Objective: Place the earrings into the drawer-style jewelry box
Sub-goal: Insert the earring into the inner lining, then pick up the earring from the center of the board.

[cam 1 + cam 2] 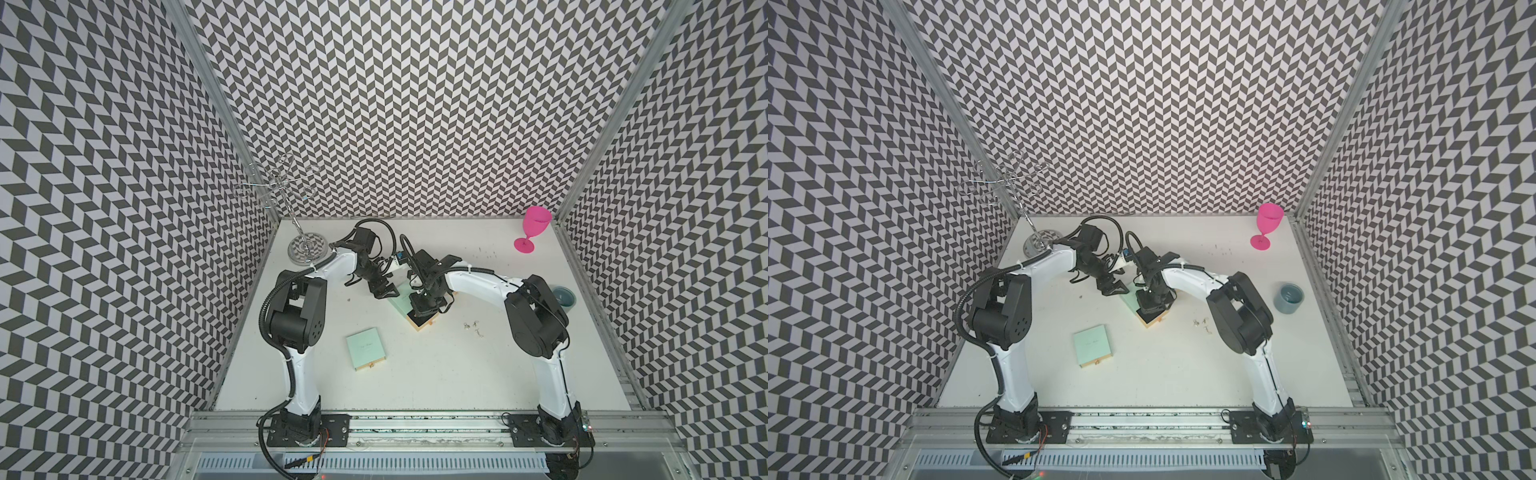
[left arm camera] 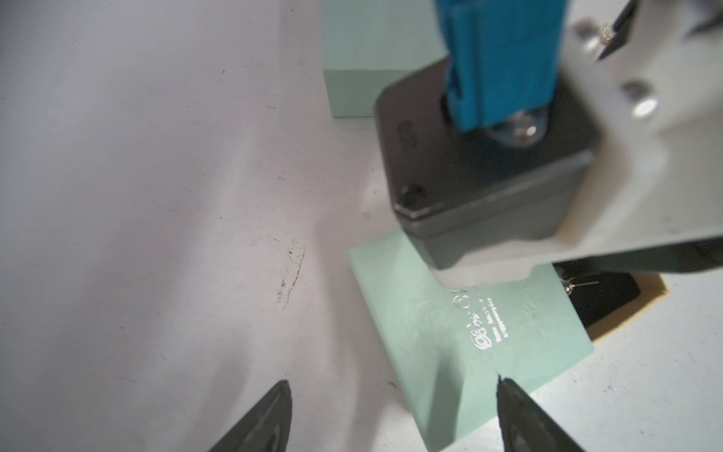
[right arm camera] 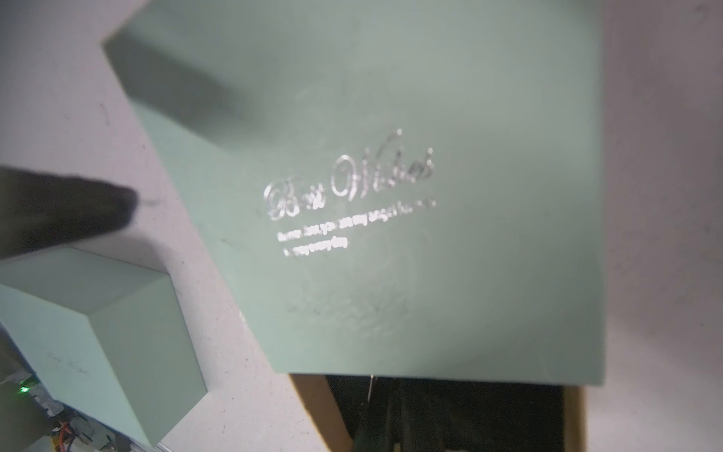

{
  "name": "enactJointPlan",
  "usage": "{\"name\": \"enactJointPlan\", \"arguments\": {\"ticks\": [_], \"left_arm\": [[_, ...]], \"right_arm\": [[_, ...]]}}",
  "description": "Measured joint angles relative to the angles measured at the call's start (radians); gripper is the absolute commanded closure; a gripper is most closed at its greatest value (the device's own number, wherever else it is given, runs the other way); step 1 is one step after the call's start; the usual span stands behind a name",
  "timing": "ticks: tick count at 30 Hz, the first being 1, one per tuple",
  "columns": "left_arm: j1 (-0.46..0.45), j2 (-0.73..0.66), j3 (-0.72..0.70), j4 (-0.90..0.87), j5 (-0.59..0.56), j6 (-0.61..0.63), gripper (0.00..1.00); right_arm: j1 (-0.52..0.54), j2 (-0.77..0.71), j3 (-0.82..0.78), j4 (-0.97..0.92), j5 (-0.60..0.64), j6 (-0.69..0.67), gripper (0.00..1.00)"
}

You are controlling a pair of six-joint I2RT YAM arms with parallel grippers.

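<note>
Earrings [image 1: 472, 326], tiny silvery wire hooks, mostly lie on your white worktop [image 1: 457, 374] near the mint-green drawer-style jewelry box [image 1: 400, 303]. Your right hand [image 1: 420, 312] hangs pinched shut over its open drawer [image 1: 426, 325], maybe holding one; your left hand [image 1: 384, 291] stands half-wide, empty.

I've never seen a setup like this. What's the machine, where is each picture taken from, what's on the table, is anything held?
Two robot arms stand on a rail at the table's front, each ending in a two-fingered gripper. Two pictures look down from overhead; two come from cameras on the wrists. On the white table lie a mint jewelry box with its drawer pulled partly out, a second mint box, a few loose earrings, a pink goblet, a grey-blue cup and a wire stand. The left gripper is open beside the box, holding nothing. The right gripper is shut over the drawer; whether it pinches an earring, I cannot tell.
</note>
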Motion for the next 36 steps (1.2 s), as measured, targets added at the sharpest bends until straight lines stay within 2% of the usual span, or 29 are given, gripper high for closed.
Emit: {"name": "enactJointPlan", "arguments": {"ticks": [10, 20, 30, 36], "left_arm": [[0.000, 0.000, 0.021, -0.008, 0.000, 0.000, 0.17], [0.008, 0.000, 0.116, -0.016, -0.004, 0.009, 0.16], [0.008, -0.002, 0.116, -0.044, -0.012, 0.014, 0.16], [0.006, -0.004, 0.116, -0.055, -0.012, 0.012, 0.16]], "right_arm": [[0.000, -0.023, 0.003, -0.018, 0.063, 0.001, 0.85], [-0.045, -0.221, -0.013, -0.038, 0.131, 0.031, 0.82], [-0.151, -0.348, -0.296, -0.043, 0.164, 0.066, 0.81], [-0.157, -0.374, -0.408, -0.056, 0.175, 0.078, 0.79]]}}
